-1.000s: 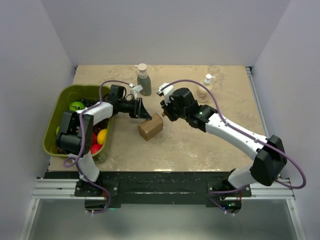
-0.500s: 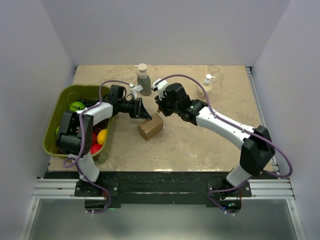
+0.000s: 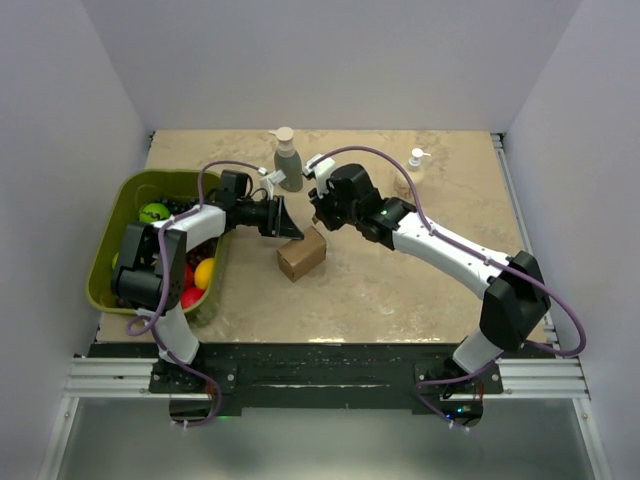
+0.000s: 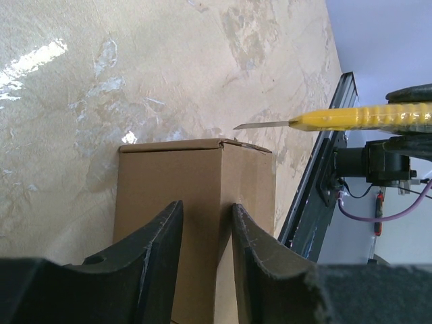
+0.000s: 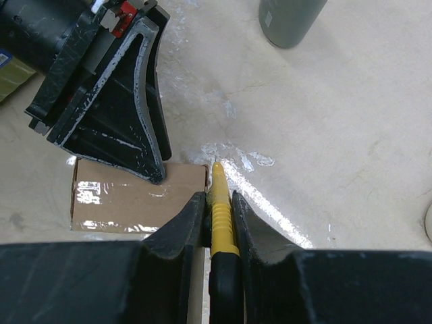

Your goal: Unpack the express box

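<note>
Brown cardboard express box (image 3: 302, 255), small, taped, centre frame on beige marbled tabletop (image 3: 400, 290): judged light, stiff but crushable, apt to slide; steady at its upper-left edge, where left gripper (image 4: 206, 209) rests parted fingers, right gripper (image 5: 214, 197) clamped on yellow utility knife (image 4: 337, 118) alongside.

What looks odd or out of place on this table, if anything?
Nothing is spilled or broken. What stands out is the yellow knife gripped in the right hand, blade out, at a corner of the brown box, with the left hand close over it.
</note>
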You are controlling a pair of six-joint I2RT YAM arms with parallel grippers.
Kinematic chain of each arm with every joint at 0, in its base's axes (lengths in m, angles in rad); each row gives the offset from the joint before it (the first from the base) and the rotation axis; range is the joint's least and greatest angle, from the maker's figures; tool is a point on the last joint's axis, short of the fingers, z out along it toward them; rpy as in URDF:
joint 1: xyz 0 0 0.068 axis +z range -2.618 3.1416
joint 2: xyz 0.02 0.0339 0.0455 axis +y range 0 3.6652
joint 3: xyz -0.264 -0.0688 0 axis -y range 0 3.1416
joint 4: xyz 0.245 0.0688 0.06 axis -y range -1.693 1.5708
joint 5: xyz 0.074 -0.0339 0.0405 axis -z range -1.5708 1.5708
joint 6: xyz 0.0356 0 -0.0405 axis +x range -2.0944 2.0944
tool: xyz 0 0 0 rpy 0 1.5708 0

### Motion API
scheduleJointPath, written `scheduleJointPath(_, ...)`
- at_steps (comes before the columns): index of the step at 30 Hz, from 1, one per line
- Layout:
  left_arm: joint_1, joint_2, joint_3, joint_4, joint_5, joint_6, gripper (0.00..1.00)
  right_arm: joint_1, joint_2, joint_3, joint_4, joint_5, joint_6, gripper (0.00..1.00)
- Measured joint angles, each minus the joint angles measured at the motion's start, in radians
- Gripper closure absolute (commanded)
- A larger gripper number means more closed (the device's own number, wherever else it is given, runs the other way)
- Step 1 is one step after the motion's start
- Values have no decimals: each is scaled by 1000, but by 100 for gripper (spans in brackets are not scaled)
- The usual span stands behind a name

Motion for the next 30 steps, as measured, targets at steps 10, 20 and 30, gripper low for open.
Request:
scheduleJointPath(10, 0, 0, 0, 0, 2, -2, 64, 0, 0, 0, -5, -23, 10, 100)
scheduleJointPath(20, 0, 0, 0, 0, 2, -15, 65, 0, 7, 0, -8, -23, 10, 100)
scheduleJointPath(30, 0, 3, 2, -1, 3, -17, 70, 0, -2, -3, -25, -35, 9, 100)
